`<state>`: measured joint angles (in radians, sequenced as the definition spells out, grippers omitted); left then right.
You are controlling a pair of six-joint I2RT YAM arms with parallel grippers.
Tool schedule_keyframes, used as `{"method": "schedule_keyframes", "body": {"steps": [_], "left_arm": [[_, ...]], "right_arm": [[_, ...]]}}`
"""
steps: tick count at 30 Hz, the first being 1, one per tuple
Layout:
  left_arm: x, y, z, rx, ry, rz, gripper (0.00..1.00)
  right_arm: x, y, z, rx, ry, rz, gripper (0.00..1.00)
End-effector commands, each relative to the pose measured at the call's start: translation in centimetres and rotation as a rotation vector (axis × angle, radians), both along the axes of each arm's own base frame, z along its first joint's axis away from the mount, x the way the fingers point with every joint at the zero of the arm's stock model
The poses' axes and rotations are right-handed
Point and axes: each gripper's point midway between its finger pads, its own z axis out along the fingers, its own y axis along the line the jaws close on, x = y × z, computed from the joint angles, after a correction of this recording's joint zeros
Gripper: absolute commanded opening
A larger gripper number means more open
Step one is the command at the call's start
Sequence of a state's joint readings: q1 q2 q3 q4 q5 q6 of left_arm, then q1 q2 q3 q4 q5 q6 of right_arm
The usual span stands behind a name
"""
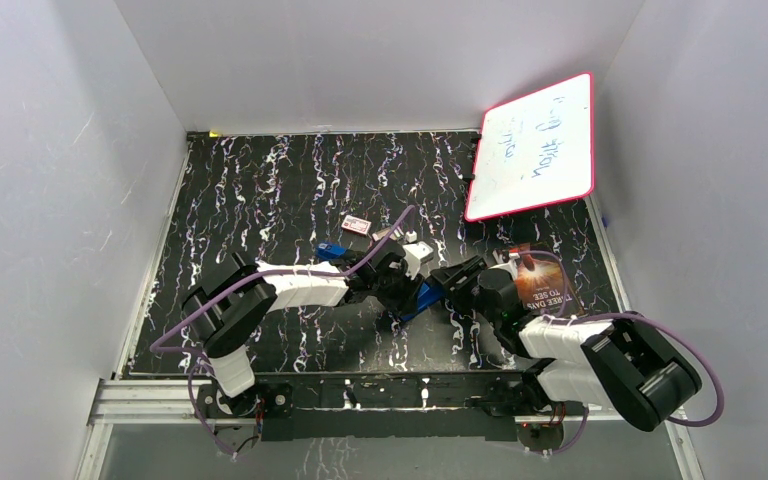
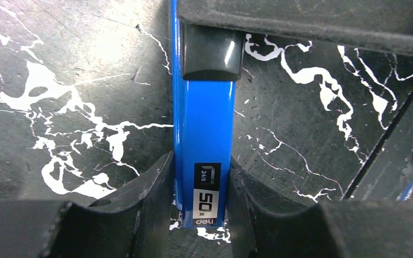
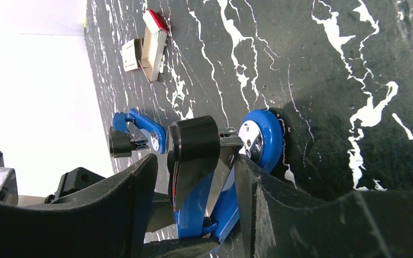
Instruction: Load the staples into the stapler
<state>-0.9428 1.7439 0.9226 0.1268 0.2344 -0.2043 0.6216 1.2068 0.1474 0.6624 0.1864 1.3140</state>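
Observation:
The blue stapler (image 1: pixel 422 298) lies on the black marbled table (image 1: pixel 260 190) between my two arms. In the left wrist view my left gripper (image 2: pixel 199 164) is shut on its blue body (image 2: pixel 201 123), with both fingers pressed on its sides near the "50" label. My right gripper (image 3: pixel 196 161) is open and straddles the stapler's raised end (image 3: pixel 204 204). The right finger touches the blue side and there is a gap at the left finger. The black cap (image 3: pixel 193 137) and the round blue front end of the base show there. No silvery staple strip shows clearly.
A small red-and-white box (image 1: pixel 357 225) lies just behind the grippers, with a beige piece (image 3: pixel 132 54) beside it. A separate small blue part with a black knob (image 3: pixel 137 131) lies left of the stapler. A pink-framed whiteboard (image 1: pixel 532 148) leans at the back right. A dark booklet (image 1: pixel 542 280) lies by the right arm.

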Motion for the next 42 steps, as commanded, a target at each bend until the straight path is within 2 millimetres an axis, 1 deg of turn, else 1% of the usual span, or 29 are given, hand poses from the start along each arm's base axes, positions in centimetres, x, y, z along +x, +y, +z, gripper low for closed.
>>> {"method": "schedule_keyframes", "body": {"steps": [1,5,6,9,12,13,15,18,19,20,21,23,24,25,27,30,32,34,35,38,39,40,41,42], "left_arm": [[-1.5,-2.2,2.7,-0.123,0.051,-0.065,0.12],[-1.5,-2.7,2.6,-0.117,0.086,-0.058,0.12],[-1.5,-2.7,2.2,-0.101,0.091,-0.058,0.12],[-1.4,-2.7,2.1,-0.097,0.087,-0.059,0.12],[-1.3,-2.6,2.0,-0.091,0.081,-0.062,0.12],[-1.3,-2.5,2.0,-0.087,0.079,-0.061,0.12],[-1.2,-2.4,1.9,-0.08,0.076,-0.065,0.12],[-1.1,-2.2,1.8,-0.067,0.068,-0.065,0.12],[-1.1,-2.2,1.8,-0.064,0.062,-0.066,0.13],[-1.0,-2.1,1.8,-0.06,0.057,-0.064,0.13],[-0.9,-2.0,1.9,-0.056,0.05,-0.064,0.13],[-0.8,-1.9,1.9,-0.048,0.04,-0.067,0.13],[-0.8,-1.8,1.9,-0.047,0.036,-0.07,0.13],[-0.8,-1.9,2.0,-0.047,0.035,-0.074,0.14],[-0.9,-1.9,2.0,-0.051,0.036,-0.082,0.14],[-1.0,-2.1,1.9,-0.053,0.044,-0.091,0.14],[-1.0,-2.1,1.8,-0.048,0.044,-0.09,0.14],[-0.8,-2.1,1.9,-0.043,0.037,-0.087,0.15],[-0.7,-2.0,1.9,-0.04,0.033,-0.086,0.14],[-0.5,-1.9,1.9,-0.028,0.021,-0.084,0.14],[-0.4,-1.8,1.8,-0.024,0.018,-0.084,0.14],[-0.4,-1.8,1.9,-0.022,0.013,-0.083,0.15],[-0.3,-1.8,2.0,-0.019,0.008,-0.084,0.15],[-0.2,-1.7,2.0,-0.013,0.0,-0.084,0.15]], "right_arm": [[0.8,0.3,1.0,0.045,-0.034,-0.015,0.62],[0.7,0.4,0.8,0.052,-0.022,-0.006,0.6],[0.6,0.4,0.6,0.051,-0.017,-0.005,0.55],[0.6,0.4,0.5,0.047,-0.016,-0.003,0.47],[0.6,0.3,0.4,0.037,-0.015,-0.003,0.3],[0.6,0.3,0.3,0.032,-0.015,-0.002,0.26],[0.5,0.3,0.3,0.025,-0.016,0.004,0.19],[0.4,0.1,0.2,0.015,-0.017,0.002,0.12],[0.4,-0.1,0.2,0.01,-0.019,-0.001,0.11],[0.4,-0.1,0.2,0.005,-0.023,0.0,0.13],[0.4,-0.2,0.3,0.001,-0.026,-0.001,0.18],[0.4,-0.2,0.5,-0.003,-0.035,0.002,0.44],[0.4,-0.2,0.5,-0.005,-0.038,0.004,0.54],[0.4,-0.2,0.6,-0.005,-0.043,0.004,0.6],[0.4,0.1,0.8,0.008,-0.057,0.016,0.67],[0.4,0.5,0.9,0.023,-0.059,0.036,0.7],[0.4,0.7,0.8,0.027,-0.056,0.043,0.71],[0.3,0.7,0.7,0.026,-0.054,0.044,0.67],[0.3,0.6,0.7,0.024,-0.052,0.041,0.63],[0.2,0.4,0.4,0.015,-0.045,0.033,0.38],[0.2,0.3,0.4,0.012,-0.044,0.033,0.32],[0.2,0.3,0.4,0.011,-0.045,0.032,0.29],[0.1,0.2,0.4,0.006,-0.044,0.033,0.29],[0.1,0.2,0.5,0.003,-0.049,0.035,0.32]]}}
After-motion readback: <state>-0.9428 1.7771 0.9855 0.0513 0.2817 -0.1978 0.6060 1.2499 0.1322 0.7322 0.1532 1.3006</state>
